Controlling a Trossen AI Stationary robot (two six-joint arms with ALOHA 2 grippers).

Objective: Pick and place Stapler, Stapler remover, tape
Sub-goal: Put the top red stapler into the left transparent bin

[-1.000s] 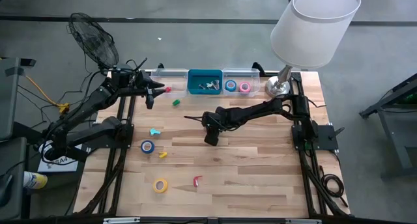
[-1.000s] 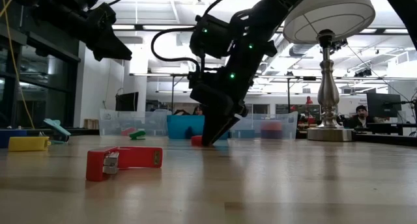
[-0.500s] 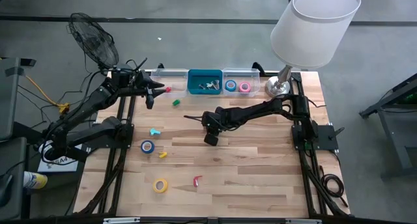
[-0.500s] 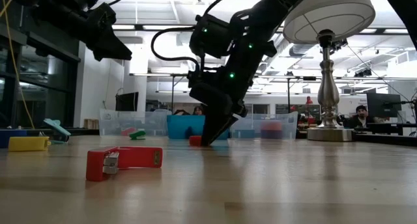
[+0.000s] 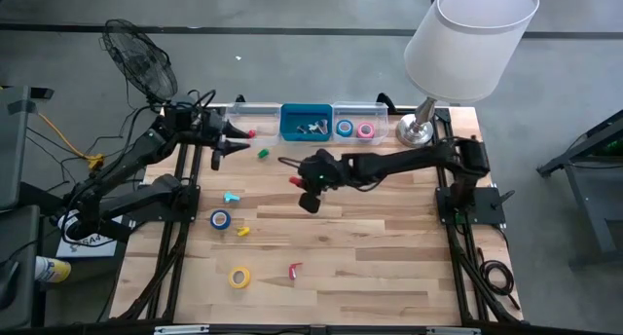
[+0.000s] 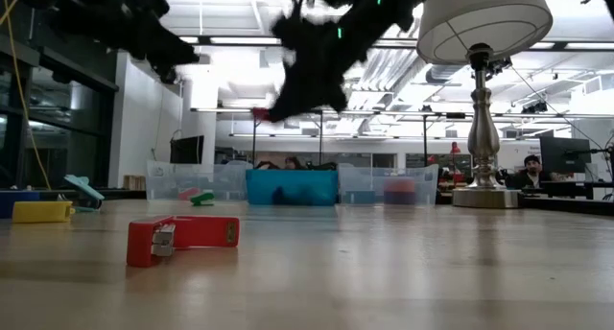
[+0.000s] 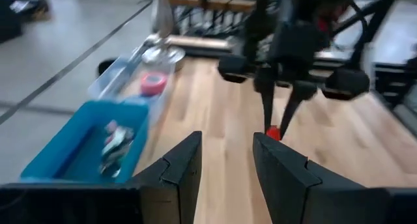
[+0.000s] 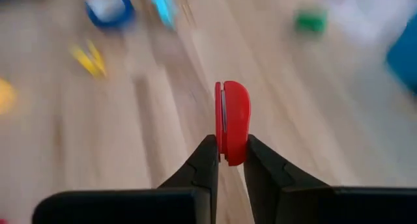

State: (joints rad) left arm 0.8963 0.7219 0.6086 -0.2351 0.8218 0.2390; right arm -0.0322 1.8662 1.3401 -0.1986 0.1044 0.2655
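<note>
My right gripper [image 5: 297, 179] hangs over the middle of the table, shut on a small red piece [image 8: 232, 120] and well above the wood in the low view [image 6: 261, 111]. My left gripper [image 5: 237, 138] is open in the air at the far left, beside the row of bins [image 5: 306, 121]; its wrist view looks past its fingers [image 7: 225, 139] at the right gripper. A red stapler [image 5: 295, 270], a yellow tape roll [image 5: 239, 276], a blue tape roll [image 5: 221, 218] and a cyan staple remover [image 5: 232, 196] lie flat on the table's left half. My right gripper pinches the small red piece between its two fingertips [image 8: 207, 152], one on each flat side. The piece's rounded end [image 8: 233, 97] sticks out past them. The fingers slant down toward the table's left. The piece is lifted clear of the table.
A blue bin [image 5: 306, 121] and clear bins line the far edge; one holds a blue roll [image 5: 345, 129] and a pink roll [image 5: 365, 130]. A lamp [image 5: 419, 130] stands at the far right. A green piece [image 5: 263, 153], a pink piece [image 5: 250, 133] and a yellow piece [image 5: 242, 231] lie around.
My right gripper, which stood with its fingertips on the table at the red piece, has risen quickly with the piece shut between them and drifted toward the table's left and far side. The piece is now lifted clear.
</note>
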